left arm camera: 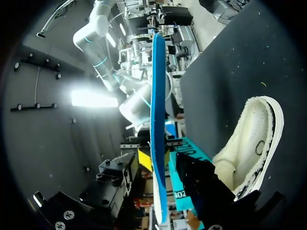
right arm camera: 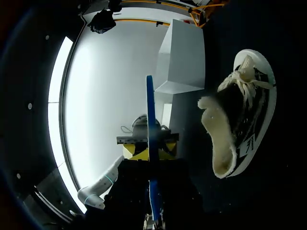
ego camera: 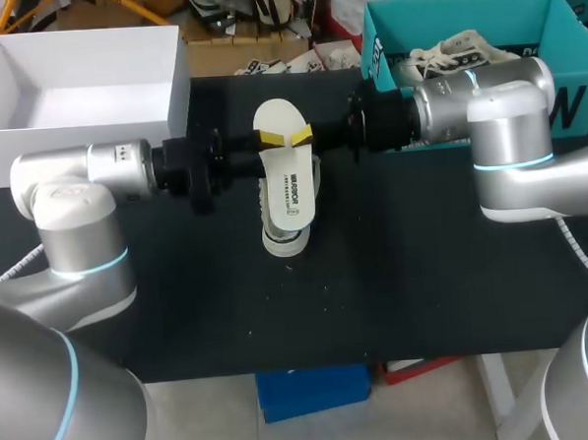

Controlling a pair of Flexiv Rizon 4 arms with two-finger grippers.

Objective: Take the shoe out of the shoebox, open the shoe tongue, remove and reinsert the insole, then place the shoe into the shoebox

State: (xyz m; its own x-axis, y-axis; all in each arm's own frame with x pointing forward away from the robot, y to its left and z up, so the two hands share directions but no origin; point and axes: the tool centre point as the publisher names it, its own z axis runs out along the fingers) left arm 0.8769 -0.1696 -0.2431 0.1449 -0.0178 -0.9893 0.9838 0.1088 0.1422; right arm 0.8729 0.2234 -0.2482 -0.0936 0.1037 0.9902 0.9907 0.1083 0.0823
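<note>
The black tabletop (ego camera: 426, 292) carries a white shoebox (ego camera: 178, 78) at its far left and a teal box (ego camera: 441, 15) at far right. The left arm (ego camera: 75, 182) and right arm (ego camera: 495, 101) come in from opposite sides and meet mid-table. Below them the shoe (ego camera: 287, 242) rests on the tabletop, its long axis running far to near. The insole (ego camera: 287, 181) hangs just above it along the same line, white face up. The left gripper (ego camera: 270, 138) and right gripper (ego camera: 301, 136) reach it near its far end. The right fingers (right arm camera: 165, 154) pinch it edge-on from both sides. It also stands between the left fingers, but they are not closed yet.
</note>
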